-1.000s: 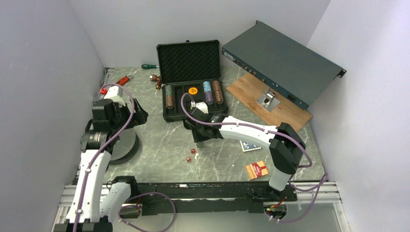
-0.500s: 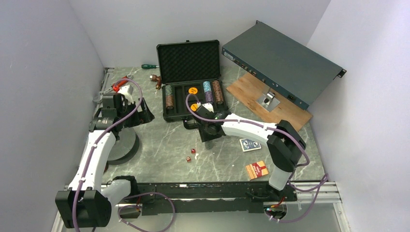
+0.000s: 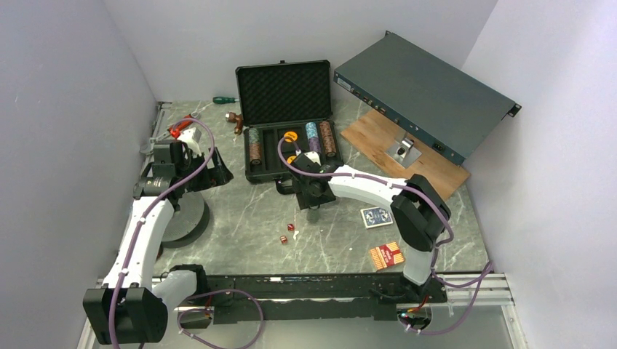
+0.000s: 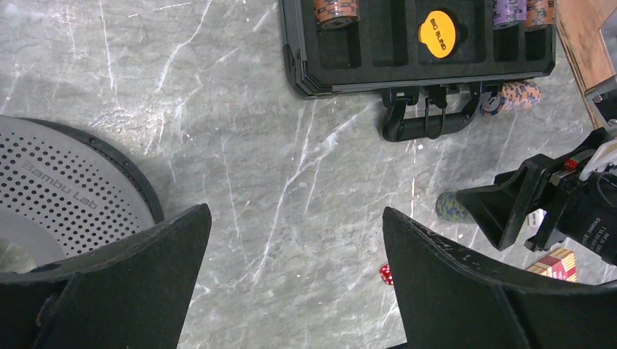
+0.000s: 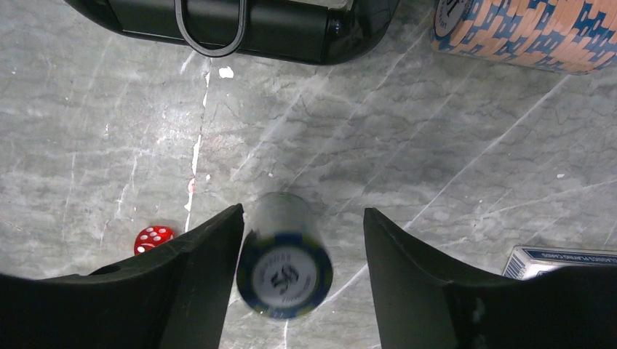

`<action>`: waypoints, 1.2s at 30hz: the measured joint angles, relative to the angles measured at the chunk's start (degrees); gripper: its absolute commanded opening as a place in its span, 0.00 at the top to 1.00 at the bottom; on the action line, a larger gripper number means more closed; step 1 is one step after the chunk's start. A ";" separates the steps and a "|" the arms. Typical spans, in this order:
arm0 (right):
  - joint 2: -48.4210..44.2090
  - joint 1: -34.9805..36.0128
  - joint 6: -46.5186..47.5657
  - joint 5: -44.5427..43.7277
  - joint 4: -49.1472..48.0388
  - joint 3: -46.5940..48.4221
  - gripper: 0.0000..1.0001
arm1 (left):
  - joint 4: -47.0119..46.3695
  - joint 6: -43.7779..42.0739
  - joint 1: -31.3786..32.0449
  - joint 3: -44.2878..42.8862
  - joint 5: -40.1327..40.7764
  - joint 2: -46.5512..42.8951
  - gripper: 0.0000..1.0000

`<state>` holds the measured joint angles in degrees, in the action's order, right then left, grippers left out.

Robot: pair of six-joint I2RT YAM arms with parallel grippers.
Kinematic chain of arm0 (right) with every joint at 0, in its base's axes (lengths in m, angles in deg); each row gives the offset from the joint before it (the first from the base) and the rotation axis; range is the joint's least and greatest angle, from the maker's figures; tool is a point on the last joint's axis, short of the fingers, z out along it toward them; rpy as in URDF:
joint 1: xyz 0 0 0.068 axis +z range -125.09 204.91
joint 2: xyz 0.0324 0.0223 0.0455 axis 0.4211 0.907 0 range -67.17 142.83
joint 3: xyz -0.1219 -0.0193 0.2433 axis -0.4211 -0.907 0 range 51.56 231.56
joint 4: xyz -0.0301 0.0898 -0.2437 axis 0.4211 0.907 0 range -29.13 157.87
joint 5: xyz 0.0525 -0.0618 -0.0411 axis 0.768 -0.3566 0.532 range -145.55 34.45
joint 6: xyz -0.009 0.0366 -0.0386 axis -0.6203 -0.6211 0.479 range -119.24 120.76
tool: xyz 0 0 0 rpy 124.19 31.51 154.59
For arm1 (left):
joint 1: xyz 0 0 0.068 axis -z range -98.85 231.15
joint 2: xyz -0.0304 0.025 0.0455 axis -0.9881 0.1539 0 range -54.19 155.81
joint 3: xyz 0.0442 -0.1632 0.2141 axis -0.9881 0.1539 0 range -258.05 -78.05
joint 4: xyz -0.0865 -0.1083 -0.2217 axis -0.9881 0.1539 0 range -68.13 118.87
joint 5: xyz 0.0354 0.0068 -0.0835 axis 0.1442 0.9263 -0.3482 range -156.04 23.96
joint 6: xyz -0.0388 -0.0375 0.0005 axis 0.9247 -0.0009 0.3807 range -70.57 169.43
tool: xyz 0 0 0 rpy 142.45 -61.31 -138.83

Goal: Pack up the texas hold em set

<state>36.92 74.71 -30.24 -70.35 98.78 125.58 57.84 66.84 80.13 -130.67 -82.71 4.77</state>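
We see the black case (image 3: 285, 93) lying open at the far middle of the table (image 3: 240, 211), its egg-crate foam lid upright, with striped chip stacks (image 3: 255, 145) and an orange button (image 4: 437, 33) in its slots. The right gripper (image 5: 303, 211) stands parted around a blue-and-white chip stack (image 5: 284, 265) near the handle (image 4: 426, 123), with a gap at one finger. The left gripper (image 4: 297, 209) gapes wide, holding nothing.

One black case (image 3: 284, 94), two card decks (image 3: 376, 217), two red dice (image 3: 290, 227), two loose chip stacks (image 5: 284, 265).
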 measured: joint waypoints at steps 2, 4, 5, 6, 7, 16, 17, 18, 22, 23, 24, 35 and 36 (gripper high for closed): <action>0.35 0.00 0.02 -0.04 0.04 0.15 0.29 | 0.00 -0.07 0.00 0.00 -0.04 0.00 0.06; 0.61 0.00 -0.02 0.07 0.00 0.31 0.25 | 0.04 -0.15 0.00 0.00 -0.04 0.00 0.06; 0.66 0.00 -0.02 0.07 0.00 0.31 0.24 | 0.04 -0.17 0.00 0.00 -0.04 -0.02 0.06; 0.74 -0.02 -0.04 0.04 0.00 0.33 0.23 | 0.04 -0.17 0.00 0.00 -0.04 -0.11 0.06; 0.85 -0.02 -0.09 0.04 -0.02 0.35 0.22 | 0.07 -0.17 0.00 0.00 -0.07 -0.17 0.06; 0.94 -0.04 -0.24 0.22 -0.15 0.39 0.22 | 0.09 -0.17 0.00 0.00 -0.46 -0.42 0.06; 0.92 -0.04 -0.24 0.37 -0.13 0.39 0.22 | 0.09 -0.17 0.00 0.00 -0.48 -0.42 0.06; 0.87 -0.04 -0.22 0.66 0.04 0.44 0.22 | 0.09 -0.17 0.00 0.00 -0.48 -0.44 0.06; 0.04 -0.07 -0.09 3.34 1.29 0.87 0.23 | 0.15 -0.17 0.00 0.00 -0.48 -0.66 0.06; -0.35 -0.04 -0.07 3.89 1.68 0.94 0.24 | 0.17 -0.17 0.00 0.00 -0.48 -0.76 0.06; -0.81 -0.04 -0.09 4.72 2.16 1.05 0.24 | 0.20 -0.17 0.00 0.00 -0.48 -0.90 0.06; -1.49 -0.04 -0.09 7.04 6.69 3.69 0.30 | 0.28 -0.20 0.00 0.00 -0.48 -2.10 0.06; -1.25 -0.04 -0.11 7.04 7.04 4.07 0.30 | 0.28 -0.20 0.00 0.00 -0.48 -2.16 0.06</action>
<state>35.68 74.66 -30.35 -63.32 105.82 129.64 58.12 66.65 80.13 -130.67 -83.19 2.60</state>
